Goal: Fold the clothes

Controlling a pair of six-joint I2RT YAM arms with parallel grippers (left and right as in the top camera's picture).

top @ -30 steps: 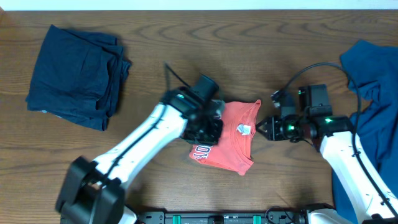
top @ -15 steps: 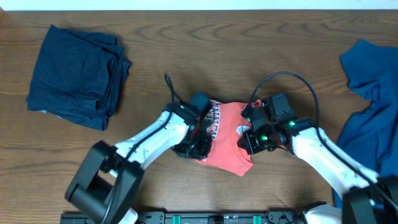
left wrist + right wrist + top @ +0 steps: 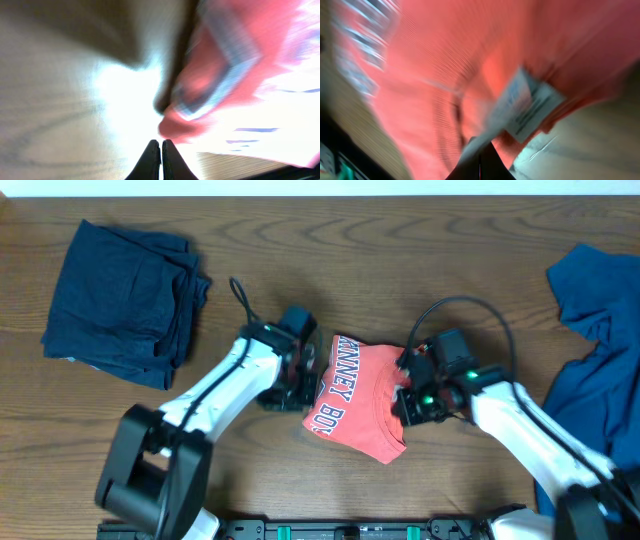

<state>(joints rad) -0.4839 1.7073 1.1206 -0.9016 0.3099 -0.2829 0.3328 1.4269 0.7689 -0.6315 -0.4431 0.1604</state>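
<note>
Coral-red T-shirt point(image 3: 365, 405) sits mid-table, bunched and partly folded, between your two arms. Its white lettering point(image 3: 338, 388) faces up along the left side. Left gripper point(image 3: 304, 383) is at the shirt's left edge with the fingertips pressed together. The left wrist view is blown out and blurred: a lump of red cloth shows just past the tips, but I see none between them, so call it clenched on nothing visible. Right gripper point(image 3: 405, 402) is on the shirt's right side at the neckline. The right wrist view has its tips closed right beside the white neck label point(image 3: 527, 107), and the fabric wrinkles run in toward them. That reads as pinching the shirt there, though motion blur keeps it from being crisp. Dark navy garment point(image 3: 125, 300) lies folded at the far left of the table point(image 3: 300, 250), well apart from the arms. Brighter blue garment point(image 3: 595, 350) is crumpled along the right edge, partly under the right arm, and neither gripper touches it.
</note>
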